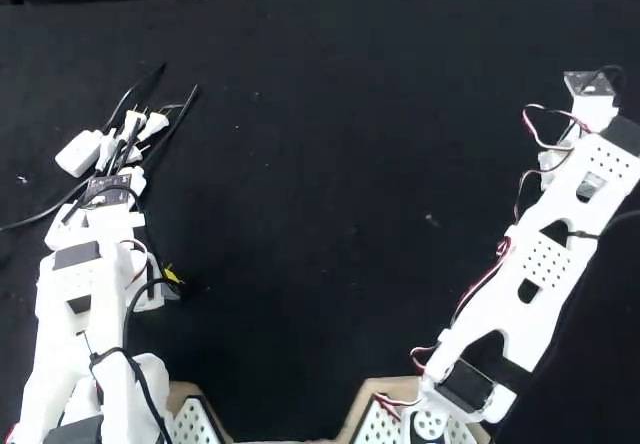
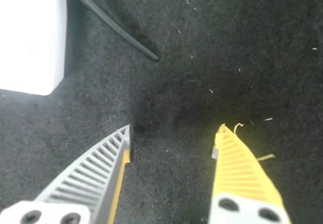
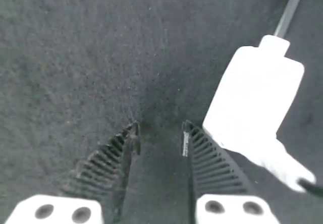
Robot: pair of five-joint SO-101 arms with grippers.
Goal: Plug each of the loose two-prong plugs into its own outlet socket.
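Over the black felt desk (image 2: 227,42), my left end effector (image 2: 174,130) hangs open, its ribbed grey and yellow fingers (image 2: 91,173) spread, near a smooth white block (image 2: 30,32) and a thin black cable (image 2: 111,24). My right end effector (image 3: 160,128) is mostly shut, with a rounded white plug (image 3: 252,103) just beside one finger.

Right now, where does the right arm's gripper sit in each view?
High view: right gripper at the upper right, by the picture's edge.
Right wrist view: in the foreground, mostly shut over the black table cloth, a white plug close beside it.
Left wrist view: the left gripper, open, near a white block.
Shared landmark: that black table cloth.
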